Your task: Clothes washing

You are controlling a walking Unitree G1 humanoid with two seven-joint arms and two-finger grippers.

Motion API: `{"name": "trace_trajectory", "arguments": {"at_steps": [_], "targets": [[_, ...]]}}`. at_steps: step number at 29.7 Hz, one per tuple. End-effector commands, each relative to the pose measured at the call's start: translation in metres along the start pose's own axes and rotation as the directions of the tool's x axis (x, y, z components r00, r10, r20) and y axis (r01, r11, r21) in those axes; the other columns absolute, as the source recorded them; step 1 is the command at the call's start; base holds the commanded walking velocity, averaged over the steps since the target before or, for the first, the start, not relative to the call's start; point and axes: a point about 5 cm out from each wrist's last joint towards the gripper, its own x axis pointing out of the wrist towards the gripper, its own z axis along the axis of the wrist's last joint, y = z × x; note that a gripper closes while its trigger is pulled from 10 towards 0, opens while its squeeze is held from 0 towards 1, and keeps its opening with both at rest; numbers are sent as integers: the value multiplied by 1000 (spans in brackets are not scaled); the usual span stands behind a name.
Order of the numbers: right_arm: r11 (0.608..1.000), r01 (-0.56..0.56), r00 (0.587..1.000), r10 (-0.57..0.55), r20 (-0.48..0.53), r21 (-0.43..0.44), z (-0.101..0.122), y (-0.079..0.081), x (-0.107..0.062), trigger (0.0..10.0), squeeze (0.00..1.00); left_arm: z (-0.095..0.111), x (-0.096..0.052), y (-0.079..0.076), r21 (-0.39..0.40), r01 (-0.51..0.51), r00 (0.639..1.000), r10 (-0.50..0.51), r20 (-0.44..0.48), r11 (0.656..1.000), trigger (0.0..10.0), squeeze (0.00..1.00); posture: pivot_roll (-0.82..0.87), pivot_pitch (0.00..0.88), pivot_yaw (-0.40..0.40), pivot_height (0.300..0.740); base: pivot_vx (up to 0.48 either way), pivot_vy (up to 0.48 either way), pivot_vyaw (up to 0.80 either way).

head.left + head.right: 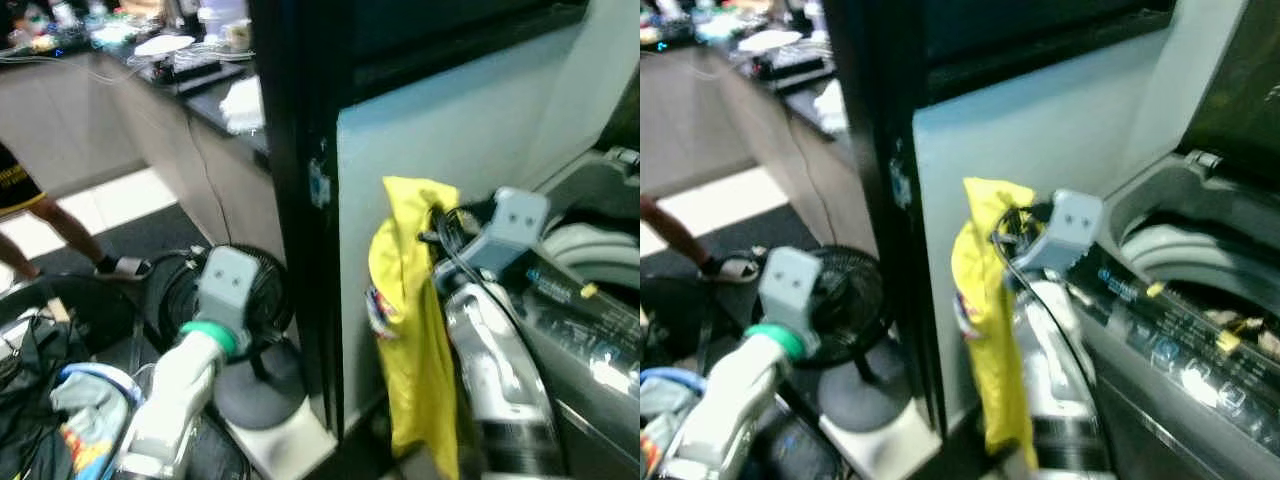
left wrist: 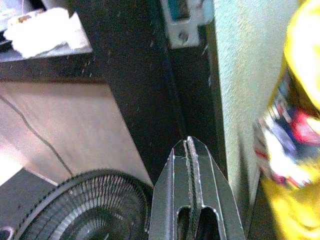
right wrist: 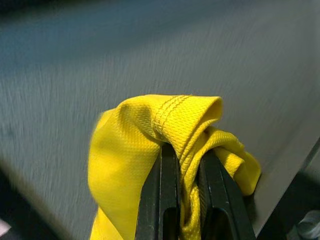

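Both eye views are softened by motion blur — edges smeared. Glare is seen on the washer panel [image 1: 590,350]. Left wrist view is grainy; yellow garment [image 2: 295,150] is defocused there.

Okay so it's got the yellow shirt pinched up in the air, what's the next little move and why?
Probably swing the right gripper sideways over the washer's open tub. It is clamped on the yellow garment, which hangs beside the washer against the pale wall, not above the opening.

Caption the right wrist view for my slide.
Right claw shut on a bunched yellow garment, held up before a grey wall.
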Motion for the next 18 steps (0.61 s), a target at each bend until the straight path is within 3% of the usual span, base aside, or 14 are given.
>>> {"name": "trace_trajectory", "arguments": {"at_steps": [1, 5, 8, 10, 11, 13, 14, 16, 18], "targets": [[999, -36, 997, 33, 68, 41, 16, 11, 3, 10000, 0, 0, -3, 5, -2, -15, 1000, 15, -13, 1000, 10000, 0, -4, 14, 136, 740, 0, 0, -800], [997, -56, 992, 49, 113, 60, 29, 16, 6, 10000, 0, 4, -3, 7, -2, -22, 1000, 22, 2, 1000, 10000, 0, -2, 12, 133, 740, 0, 0, -800], [995, -82, 961, 64, 268, 56, 63, 22, 10, 10000, 0, 9, -2, 11, 5, -34, 999, 34, 24, 999, 10000, 0, 0, 11, 129, 740, 0, 0, -800], [996, -81, 947, 63, 316, 43, 72, 23, 11, 10000, 0, 10, -2, 12, 9, -37, 999, 37, 28, 999, 10000, 0, 0, 11, 129, 740, 0, 0, -800], [997, -83, 926, 80, 368, -8, 83, 25, 11, 10000, 0, 11, -2, 13, 10, -39, 999, 38, 33, 999, 10000, 0, -2, 11, 129, 740, 0, 0, -800], [965, -112, 894, 202, 401, -237, 94, 34, 12, 10000, 0, 13, -1, 17, 26, -40, 999, 39, 31, 999, 10000, 0, -8, 10, 130, 740, 0, 0, -800], [965, -112, 894, 202, 401, -237, 94, 34, 12, 10000, 0, 13, -1, 17, 26, -40, 999, 39, 31, 999, 10000, 0, -8, 10, 130, 740, 0, 0, -800], [912, -169, 906, 293, 306, -374, 87, 42, 15, 10000, 0, 20, 2, 29, 37, -78, 996, 77, 34, 996, 10000, 0, -11, 9, 128, 740, 0, 0, -800], [906, -178, 912, 299, 281, -384, 84, 43, 16, 10000, 0, 22, 3, 33, 35, -93, 995, 91, 37, 995, 10000, 0, -11, 9, 128, 740, 0, 0, -800]]}}
